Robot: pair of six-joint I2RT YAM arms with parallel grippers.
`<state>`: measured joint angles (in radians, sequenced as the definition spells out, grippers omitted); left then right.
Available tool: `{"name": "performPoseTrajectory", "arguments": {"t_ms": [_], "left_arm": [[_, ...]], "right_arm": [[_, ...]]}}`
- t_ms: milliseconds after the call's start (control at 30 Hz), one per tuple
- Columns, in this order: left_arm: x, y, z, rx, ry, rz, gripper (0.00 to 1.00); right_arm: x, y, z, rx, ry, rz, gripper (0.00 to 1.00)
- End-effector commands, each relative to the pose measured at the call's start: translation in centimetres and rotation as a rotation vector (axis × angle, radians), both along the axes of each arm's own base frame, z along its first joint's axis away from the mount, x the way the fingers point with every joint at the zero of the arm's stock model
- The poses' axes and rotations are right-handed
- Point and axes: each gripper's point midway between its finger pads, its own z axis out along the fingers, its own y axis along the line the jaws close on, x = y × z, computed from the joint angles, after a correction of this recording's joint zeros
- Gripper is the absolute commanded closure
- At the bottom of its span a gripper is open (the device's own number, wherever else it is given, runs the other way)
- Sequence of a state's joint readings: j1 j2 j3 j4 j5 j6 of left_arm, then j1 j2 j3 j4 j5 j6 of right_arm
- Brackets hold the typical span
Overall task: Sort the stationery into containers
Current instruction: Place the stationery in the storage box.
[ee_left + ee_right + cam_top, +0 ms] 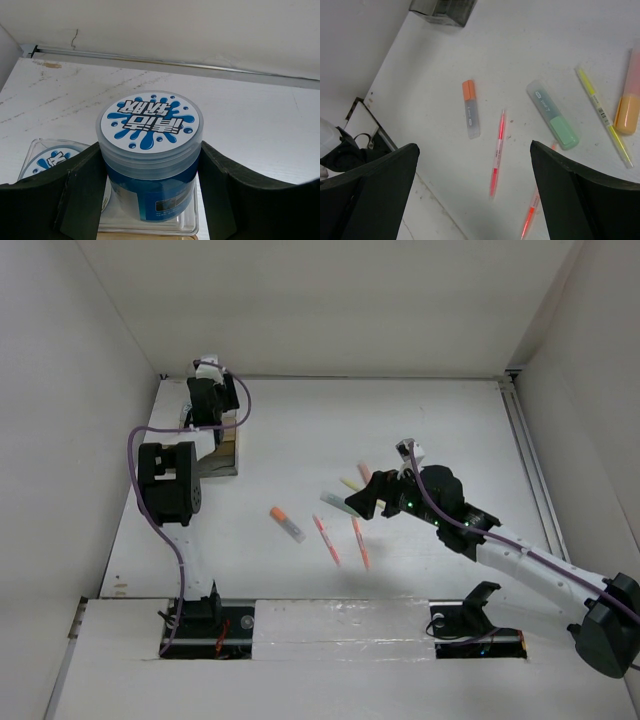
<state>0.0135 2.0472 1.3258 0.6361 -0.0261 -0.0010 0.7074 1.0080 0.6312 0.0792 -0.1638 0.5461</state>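
Note:
My left gripper (150, 165) is shut on a round blue-and-white cylinder (150, 120), which is held in the air above a clear tray over the wooden organiser (226, 454). A second cylinder (52, 160) sits to its left, partly hidden by my finger. In the top view the left gripper (213, 400) is at the far left. My right gripper (362, 503) is open and empty above the pens. Below it lie an orange-capped highlighter (471, 108), a pink-red pen (497, 152), a second red pen (532, 212), a green highlighter (552, 114), a yellow pen (603, 116) and an orange highlighter (630, 95).
White walls enclose the table on the left, back and right. A metal rail (528, 465) runs along the right side. A dark box-like thing (442, 10) shows at the top of the right wrist view. The arm bases (200, 625) stand at the near edge.

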Motion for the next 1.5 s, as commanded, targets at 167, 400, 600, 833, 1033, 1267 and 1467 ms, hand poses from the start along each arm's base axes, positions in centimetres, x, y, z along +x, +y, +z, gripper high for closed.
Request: {"name": "performPoseTrajectory", "arguments": {"t_ms": [167,400,600,833,1033,1267,1467], "left_arm": [[0.2,-0.4,2.4,0.012,-0.081,0.039,1.00],[0.3,-0.2,1.9,0.014,-0.073,0.050,1.00],[0.4,-0.2,1.6,0.023,-0.063,0.048,1.00],[0.8,0.0,1.8,0.026,-0.055,0.060,1.00],[0.8,0.3,1.8,0.020,-0.056,0.080,1.00],[0.6,0.1,1.5,0.023,-0.058,0.092,0.92],[0.4,0.1,1.7,0.022,-0.066,0.092,0.81]], "right_arm": [[0.3,0.6,2.6,0.047,-0.079,0.013,0.01],[0.3,0.5,2.5,0.042,-0.085,0.016,0.01],[0.2,0.6,2.6,0.044,-0.084,0.024,0.01],[0.0,0.6,2.9,0.051,-0.090,0.033,0.01],[-0.1,0.6,3.2,0.057,-0.097,0.033,0.01],[-0.2,0.7,3.2,0.059,-0.095,0.042,0.01],[-0.2,0.7,3.2,0.059,-0.095,0.042,0.01]]}}
